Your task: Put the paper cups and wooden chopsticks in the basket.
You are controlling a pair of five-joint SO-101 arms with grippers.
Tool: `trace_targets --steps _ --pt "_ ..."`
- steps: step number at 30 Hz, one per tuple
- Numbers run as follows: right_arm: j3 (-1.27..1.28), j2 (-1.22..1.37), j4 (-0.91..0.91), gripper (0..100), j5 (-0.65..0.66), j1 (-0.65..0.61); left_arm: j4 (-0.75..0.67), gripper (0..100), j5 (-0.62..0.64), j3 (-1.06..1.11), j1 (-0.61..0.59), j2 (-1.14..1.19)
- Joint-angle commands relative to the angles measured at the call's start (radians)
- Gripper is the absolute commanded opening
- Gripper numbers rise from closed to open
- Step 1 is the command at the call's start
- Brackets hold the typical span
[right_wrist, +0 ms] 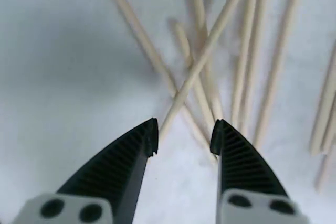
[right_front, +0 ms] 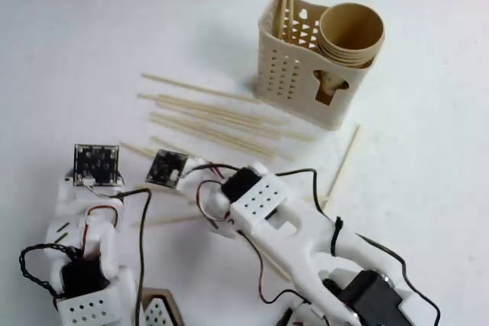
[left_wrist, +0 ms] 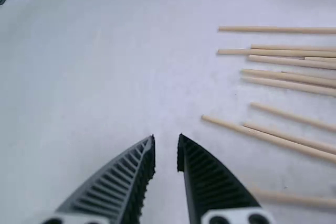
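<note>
Right wrist view: right gripper (right_wrist: 184, 137) hangs half open, empty, over crossed wooden chopsticks (right_wrist: 197, 66); left gripper (left_wrist: 166, 153) barely parted, empty, left of them. Stacked paper cups (right_front: 351, 32) sit in the far-right basket (right_front: 294, 74).

Open right tool (right_wrist: 184, 137) over crossed chopsticks (right_wrist: 202, 61).

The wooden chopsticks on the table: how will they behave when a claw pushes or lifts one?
The wooden chopsticks look thin and straight, so probably stiff and light. Lying flat on the smooth table, they may roll if pushed. By the right claw several cross, so lifting one could disturb others.
</note>
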Motion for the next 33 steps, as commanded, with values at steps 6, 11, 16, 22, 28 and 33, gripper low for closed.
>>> trace_targets --steps 6,11,16,22,28,33 --pt "-0.04 0.17 -0.117 17.2 0.015 0.027 -0.003 9 -0.012 -0.008 -0.012 -0.012" --pt "-0.094 0.268 -0.122 16.9 0.015 0.068 -0.003 9 -0.012 -0.008 -0.012 -0.012" --pt "-0.132 0.323 -0.114 5.3 0.015 0.077 -0.003 9 -0.012 -0.008 -0.012 -0.012" --pt "-0.137 0.323 -0.108 1.6 0.015 0.077 -0.003 9 -0.012 -0.008 -0.012 -0.012" --pt "-0.138 0.3 -0.108 1.8 0.015 0.099 -0.003 9 -0.012 -0.008 -0.012 -0.012" --pt "-0.133 0.171 -0.01 2.2 0.06 0.124 -0.003 9 -0.012 -0.008 -0.012 -0.012"
